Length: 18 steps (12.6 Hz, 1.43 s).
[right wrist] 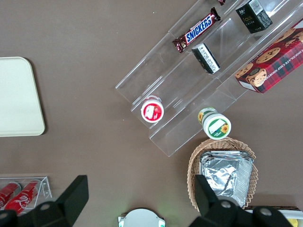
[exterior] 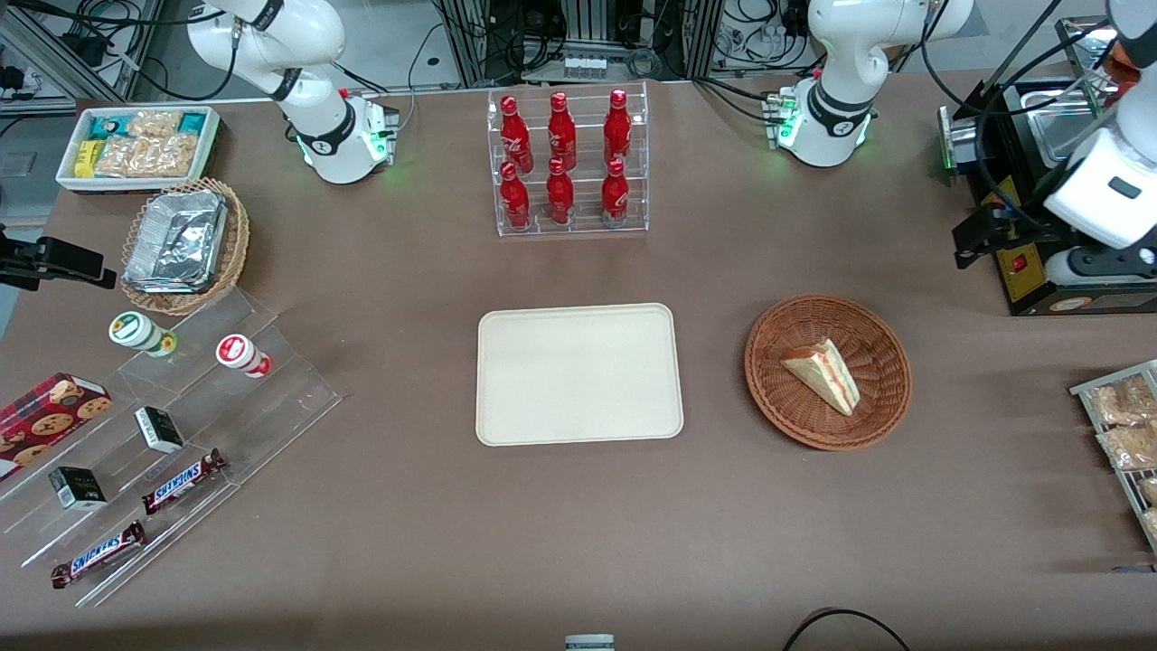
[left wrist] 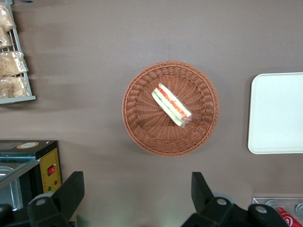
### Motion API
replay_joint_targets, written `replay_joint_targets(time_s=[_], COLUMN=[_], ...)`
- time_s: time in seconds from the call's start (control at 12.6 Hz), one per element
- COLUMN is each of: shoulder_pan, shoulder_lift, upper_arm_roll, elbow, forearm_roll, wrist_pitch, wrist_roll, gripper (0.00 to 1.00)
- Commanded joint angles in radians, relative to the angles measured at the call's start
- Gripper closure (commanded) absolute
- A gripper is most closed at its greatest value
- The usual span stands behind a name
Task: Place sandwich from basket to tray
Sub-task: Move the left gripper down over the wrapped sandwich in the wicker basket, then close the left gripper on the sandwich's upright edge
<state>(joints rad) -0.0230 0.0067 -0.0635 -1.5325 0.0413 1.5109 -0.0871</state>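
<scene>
The sandwich [exterior: 823, 372] [left wrist: 171, 105], a clear-wrapped white wedge with red and green filling, lies in the round reddish-brown wicker basket [exterior: 768, 354] [left wrist: 137, 101]. The cream tray [exterior: 578, 373] [left wrist: 277, 113] lies flat and bare beside the basket, toward the parked arm's end. My left gripper [exterior: 969, 246] [left wrist: 137, 194] hangs high above the table, farther from the front camera than the basket and next to a black appliance. It is open wide, its dark fingers [left wrist: 71, 193] far apart with only bare table between them.
The black appliance [exterior: 1067, 181] [left wrist: 28, 165] stands close beside the gripper. A wire rack of bagged pastries [exterior: 1125, 425] [left wrist: 12, 52] sits at the working arm's end. A clear rack of red bottles [exterior: 569, 163] stands farther from the front camera than the tray. Snack shelves [exterior: 163, 434] fill the parked arm's end.
</scene>
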Motion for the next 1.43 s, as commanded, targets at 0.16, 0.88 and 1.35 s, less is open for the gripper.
replay_joint_targets(time_s=[0.16, 0.88, 1.35], shoulder_pan=[-0.012, -0.047, -0.156], shoulder_lift=[-0.016, 0.013, 0.099], upper_arm_roll=[0.014, -0.007, -0.015], elbow=[-0.014, -0.469, -0.667], forearm_roll=[-0.003, -0.009, 0.008], wrist_pitch=[-0.017, 0.559, 0.857], wrist_roll=[0.010, -0.315, -0.790], gripper=[0.00, 0.00, 0.00])
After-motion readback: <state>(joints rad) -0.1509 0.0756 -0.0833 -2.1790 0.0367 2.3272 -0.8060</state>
